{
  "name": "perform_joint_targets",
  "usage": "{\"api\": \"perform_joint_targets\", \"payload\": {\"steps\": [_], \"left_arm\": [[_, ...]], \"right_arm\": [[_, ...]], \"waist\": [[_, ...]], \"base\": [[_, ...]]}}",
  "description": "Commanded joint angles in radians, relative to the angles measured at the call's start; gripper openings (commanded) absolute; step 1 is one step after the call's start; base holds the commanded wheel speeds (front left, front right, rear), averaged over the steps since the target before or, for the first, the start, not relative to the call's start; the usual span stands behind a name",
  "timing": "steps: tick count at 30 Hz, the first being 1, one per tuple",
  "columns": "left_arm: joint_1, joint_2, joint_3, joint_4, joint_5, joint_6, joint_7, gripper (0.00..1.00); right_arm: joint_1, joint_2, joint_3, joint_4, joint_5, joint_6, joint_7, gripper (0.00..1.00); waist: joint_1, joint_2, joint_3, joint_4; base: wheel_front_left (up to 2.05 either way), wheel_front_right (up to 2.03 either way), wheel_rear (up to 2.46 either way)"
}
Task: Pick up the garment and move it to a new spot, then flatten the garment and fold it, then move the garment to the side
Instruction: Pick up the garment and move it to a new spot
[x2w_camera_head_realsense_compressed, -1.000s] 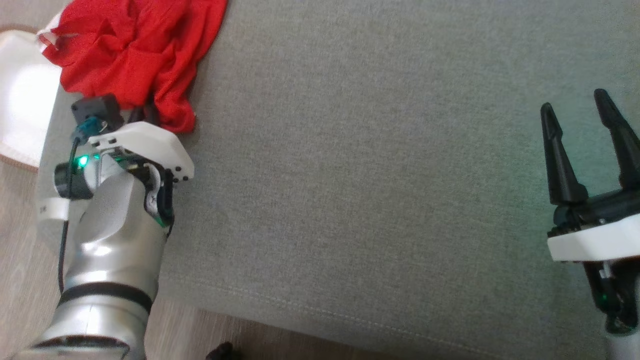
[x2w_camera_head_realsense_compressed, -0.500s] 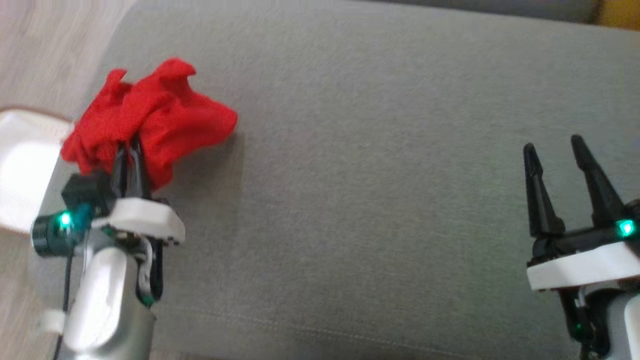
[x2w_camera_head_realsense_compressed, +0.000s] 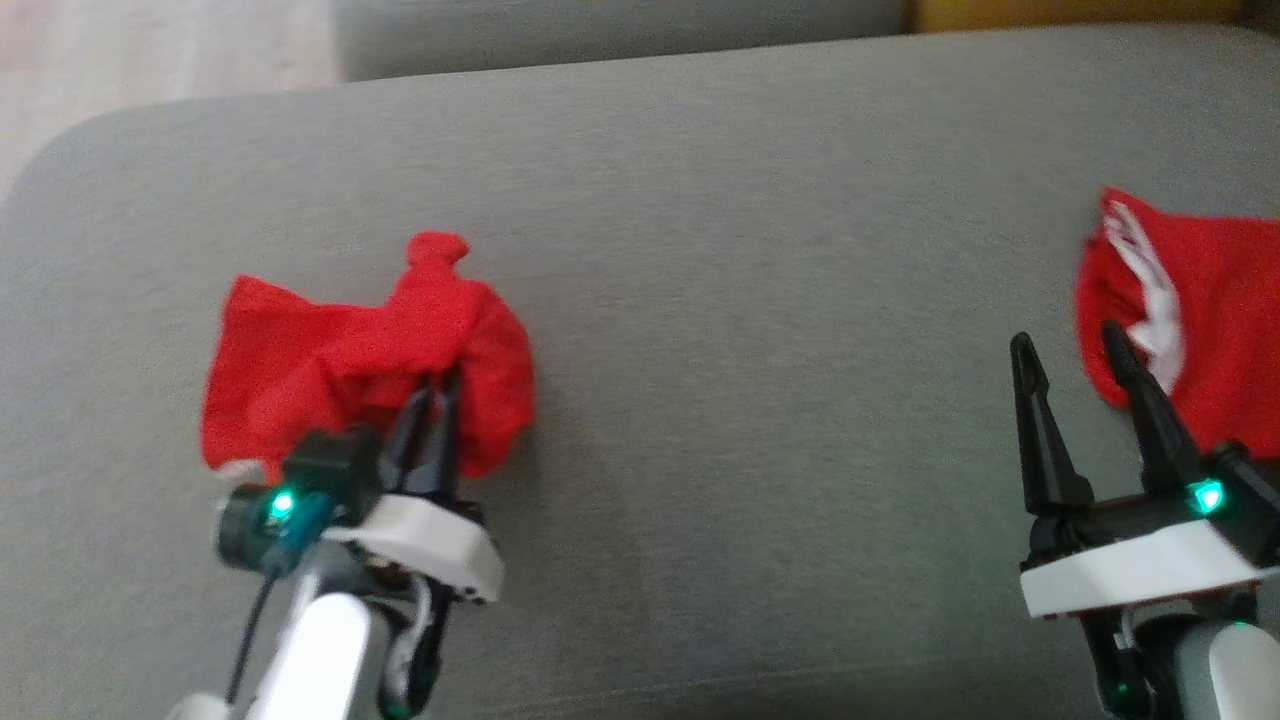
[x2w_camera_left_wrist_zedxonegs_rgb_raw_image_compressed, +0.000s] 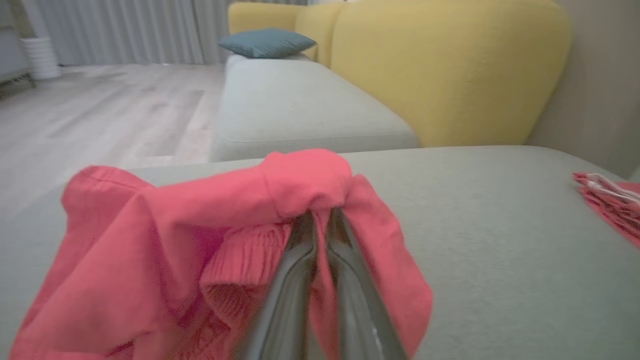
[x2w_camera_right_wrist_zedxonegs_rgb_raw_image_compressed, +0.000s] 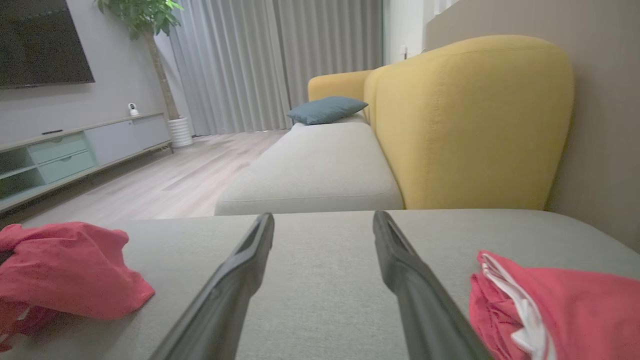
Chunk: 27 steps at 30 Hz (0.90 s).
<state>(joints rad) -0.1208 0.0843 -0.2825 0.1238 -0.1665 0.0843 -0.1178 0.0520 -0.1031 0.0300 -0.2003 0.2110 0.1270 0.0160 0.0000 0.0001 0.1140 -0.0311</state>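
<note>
A wide grey cushion (x2w_camera_head_realsense_compressed: 760, 300) spans the head view. A second red cloth (x2w_camera_head_realsense_compressed: 1220, 320) with white trim lies folded on it at 3 o'clock, just beside the right gripper's outer finger, which overlaps its near edge in that view. In the right wrist view, another grey seat (x2w_camera_right_wrist_zedxonegs_rgb_raw_image_compressed: 310, 170) with a teal pillow (x2w_camera_right_wrist_zedxonegs_rgb_raw_image_compressed: 327, 109) lies beyond at 12 o'clock, and a yellow backrest (x2w_camera_right_wrist_zedxonegs_rgb_raw_image_compressed: 470, 115) rises at 2 o'clock. The garment (x2w_camera_head_realsense_compressed: 340, 370) sits bunched at 9 o'clock on the cushion, well apart from the other cloth. The left gripper (x2w_camera_head_realsense_compressed: 437, 392) comes up from 7 o'clock on a pale forearm, its dark fingers pressed together on a fold of the garment, which drapes over and around them in the left wrist view. The right gripper (x2w_camera_head_realsense_compressed: 1066, 342) stands at 4 o'clock, fingers spread and pointing to 12, holding nothing.
</note>
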Motion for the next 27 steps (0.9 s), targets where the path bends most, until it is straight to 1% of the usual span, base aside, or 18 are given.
{"api": "perform_joint_targets", "payload": {"steps": [1,6,10,14,17,18,19,20,23,27], "left_arm": [[-0.054,-0.003,0.017,-0.034,-0.013,-0.007,0.005,0.0],[-0.142,-0.02,-0.039,0.016,-0.013,-0.014,-0.009,0.0],[-0.223,-0.025,-0.074,0.086,-0.001,-0.022,-0.018,0.0],[-0.275,-0.028,-0.111,0.181,-0.02,-0.051,-0.003,0.0],[-0.294,-0.031,-0.148,0.246,-0.039,-0.083,0.011,0.0],[-0.299,-0.031,-0.161,0.261,-0.037,-0.086,0.007,0.34],[-0.302,-0.031,-0.173,0.272,-0.036,-0.09,0.0,0.83],[-0.305,-0.032,-0.188,0.28,-0.032,-0.092,-0.009,1.0],[-0.309,-0.033,-0.23,0.292,-0.016,-0.094,-0.043,1.0],[-0.303,-0.033,-0.26,0.259,0.008,-0.075,-0.097,1.0]], "right_arm": [[-0.03,-0.004,0.025,-0.03,0.007,0.004,-0.012,1.0],[-0.052,0.007,0.039,-0.016,0.02,0.004,-0.034,1.0],[-0.071,0.017,0.053,0.005,0.035,0.004,-0.058,1.0],[-0.087,0.026,0.068,0.029,0.05,0.004,-0.083,1.0],[-0.096,0.031,0.076,0.047,0.058,0.004,-0.098,1.0],[-0.099,0.032,0.078,0.052,0.059,0.004,-0.101,1.0],[-0.102,0.033,0.079,0.056,0.059,0.004,-0.103,1.0],[-0.104,0.033,0.079,0.059,0.059,0.004,-0.105,1.0],[-0.109,0.03,0.08,0.064,0.059,0.004,-0.108,1.0],[-0.111,0.019,0.083,0.071,0.054,0.004,-0.102,1.0]], "waist": [[0.0,-0.0001,0.018,-0.099],[0.0,-0.0001,0.068,-0.216],[0.0,-0.0001,0.119,-0.285],[0.0,-0.0001,0.16,-0.315],[0.0,-0.0001,0.175,-0.317],[0.0,-0.0001,0.177,-0.314],[0.0,-0.0001,0.177,-0.309],[0.0,-0.0001,0.176,-0.302],[0.0,-0.0001,0.165,-0.272],[0.0,-0.0001,0.137,-0.225]], "base": [[0.0,0.0,0.0],[0.0,0.0,0.0],[0.0,0.0,0.0],[0.0,0.0,0.0],[0.0,0.0,0.0],[0.0,0.0,0.0],[0.0,0.0,0.0],[0.0,0.0,0.0],[0.0,0.0,0.0],[0.0,0.0,0.0]]}}
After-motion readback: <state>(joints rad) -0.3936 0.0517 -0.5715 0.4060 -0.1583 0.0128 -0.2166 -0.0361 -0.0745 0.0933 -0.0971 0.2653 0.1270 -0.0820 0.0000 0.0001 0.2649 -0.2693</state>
